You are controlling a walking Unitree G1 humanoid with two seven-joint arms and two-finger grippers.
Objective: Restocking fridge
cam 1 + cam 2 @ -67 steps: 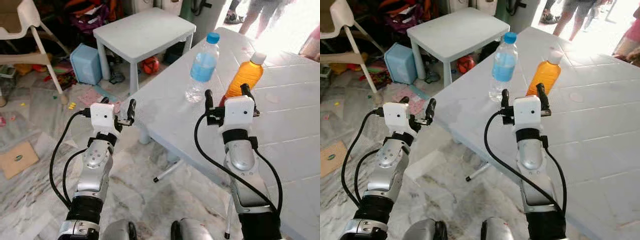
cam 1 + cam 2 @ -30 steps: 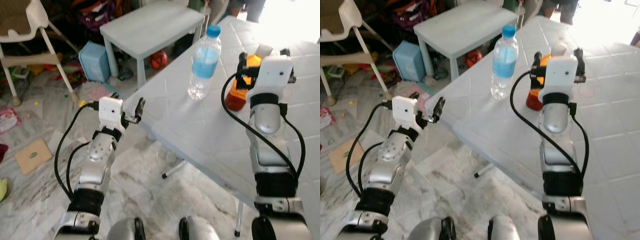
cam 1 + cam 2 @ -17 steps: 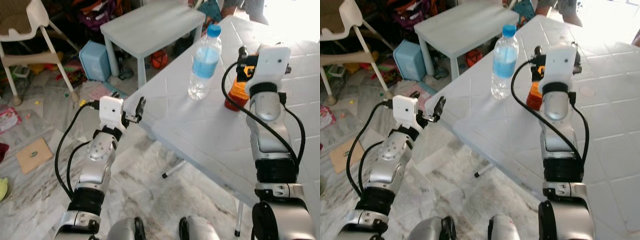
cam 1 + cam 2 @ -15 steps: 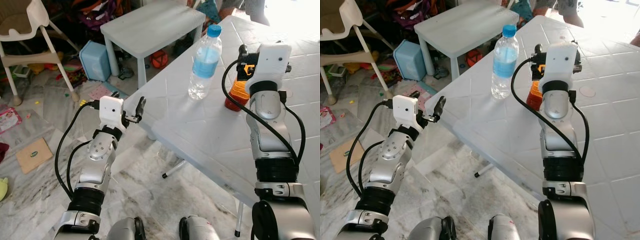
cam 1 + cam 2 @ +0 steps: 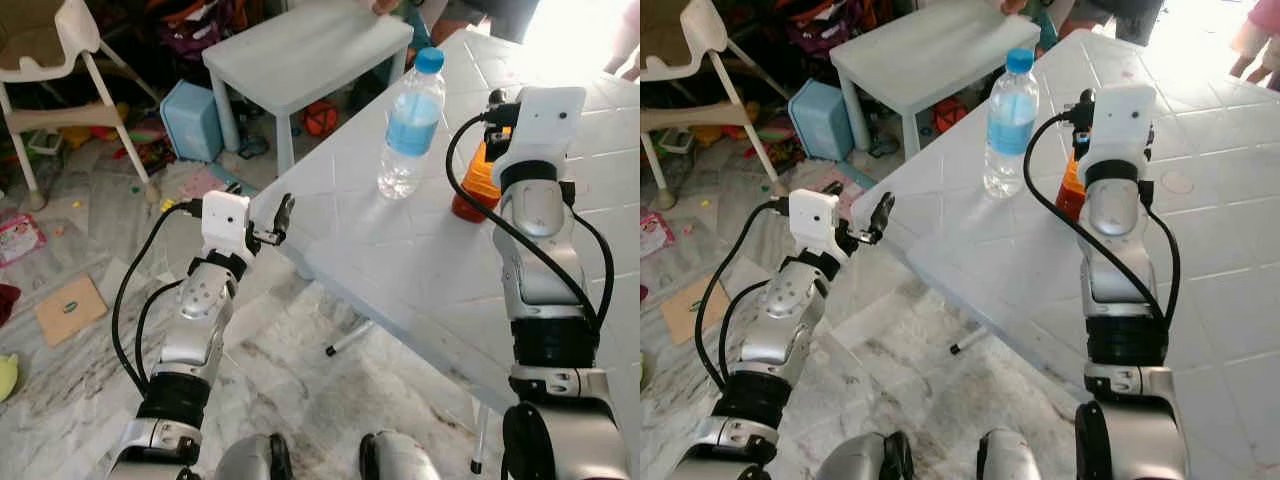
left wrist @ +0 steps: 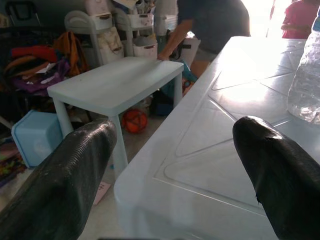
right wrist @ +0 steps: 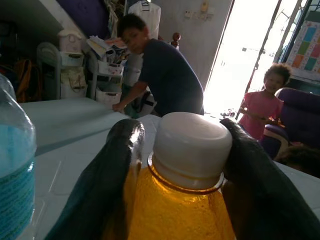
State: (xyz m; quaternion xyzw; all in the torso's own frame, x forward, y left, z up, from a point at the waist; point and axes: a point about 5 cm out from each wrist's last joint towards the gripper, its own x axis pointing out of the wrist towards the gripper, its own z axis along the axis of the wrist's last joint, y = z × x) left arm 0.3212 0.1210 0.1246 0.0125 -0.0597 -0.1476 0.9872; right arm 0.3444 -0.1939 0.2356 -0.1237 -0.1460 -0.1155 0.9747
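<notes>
An orange juice bottle [image 5: 468, 192] with a white cap [image 7: 192, 139] stands on the big white table [image 5: 400, 265]. My right gripper [image 7: 182, 131] is at its neck, one black finger [image 7: 117, 165] on each side and pressed against it, so it is shut on the bottle. A water bottle [image 5: 408, 120] with a blue cap stands just left of it, untouched. My left gripper [image 6: 172, 135] is open and empty, held off the table's near left corner, above the floor.
A small white table [image 5: 300, 50] stands behind the corner, with a blue box [image 5: 195, 120], a white high chair [image 5: 50, 60] and scattered toys on the floor to the left. A person [image 7: 167, 75] leans by the small table. A child [image 7: 265, 102] stands farther back.
My right arm rose from the table's edge to the orange bottle's neck and its fingers narrowed onto it. The left arm has barely moved. The camera shifted a little.
</notes>
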